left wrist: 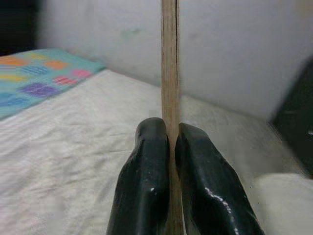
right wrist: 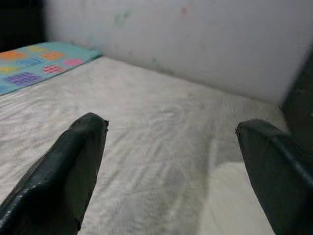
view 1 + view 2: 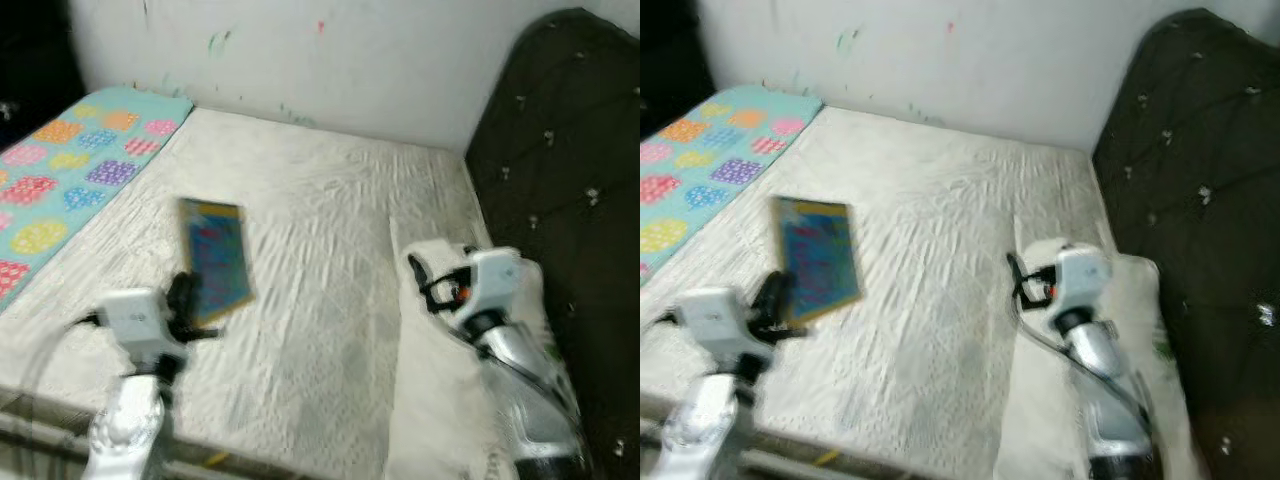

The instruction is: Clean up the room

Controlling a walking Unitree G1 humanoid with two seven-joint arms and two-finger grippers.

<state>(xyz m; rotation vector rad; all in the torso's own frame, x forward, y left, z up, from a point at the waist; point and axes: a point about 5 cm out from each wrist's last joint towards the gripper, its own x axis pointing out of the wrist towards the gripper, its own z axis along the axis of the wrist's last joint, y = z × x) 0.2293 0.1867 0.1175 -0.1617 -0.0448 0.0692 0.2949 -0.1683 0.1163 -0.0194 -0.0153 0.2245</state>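
So the left gripper (image 1: pixel 168 142) has its fingers clamped on the edge of a blue book (image 3: pixel 217 260), held over the white mattress (image 3: pixel 330 300) near the colourful mat (image 3: pixel 70 180) on its left. Right gripper (image 2: pixel 171 132) hovers over the mattress's right side near the dark headboard (image 3: pixel 560 200), fingers spread wide, holding nothing.

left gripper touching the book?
Touching. In the left wrist view both fingers press against the book's edge with no gap. The head view shows the left gripper at the book's near end.
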